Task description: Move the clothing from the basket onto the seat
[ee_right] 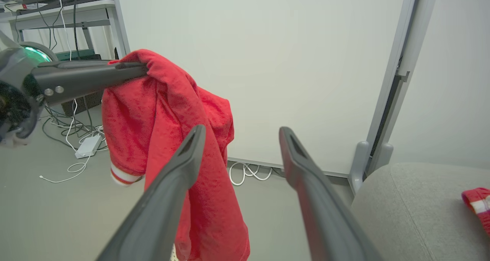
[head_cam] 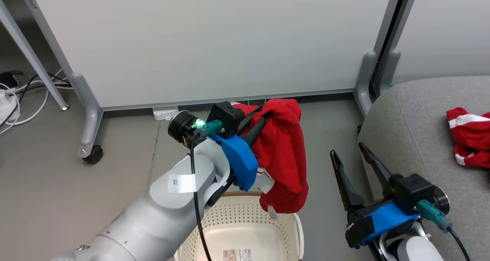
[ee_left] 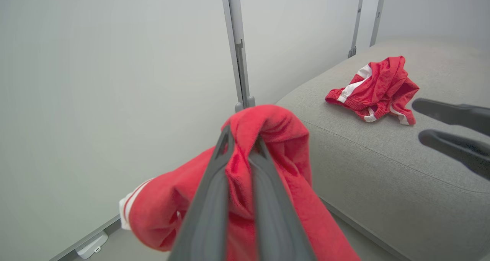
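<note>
Presently the held garment (head_cam: 283,157), red with a striped cuff, hangs free in the air. Its long axis runs straight down from the pinch point, and its lower hem dangles just above the far right part of the basket (head_cam: 237,215). It is draped over and clamped by the left gripper (head_cam: 268,118), whose jaws are pressed nearly together on a bunched fold. The left wrist view confirms cloth wedged between the two fingers and spilling down both sides. The basket's interior, as far as the head view shows it, holds no red cloth, only a label (head_cam: 237,254) on its bottom. The seat (head_cam: 413,115) lies to the right of the held garment and well apart from it, with a strip of bare floor (head_cam: 325,123) between. The other garment (head_cam: 471,138) lies crumpled on the seat cushion, further right. The right gripper (head_cam: 347,149) stands between the hanging cloth and the seat's near edge, jaws spread wide and holding nothing. It is nearer the seat than the left gripper is. Judgement: the coming move is a handover, with the right gripper closing on the hanging cloth before the left one lets go. The open right fingers have yet to close on the cloth.
</note>
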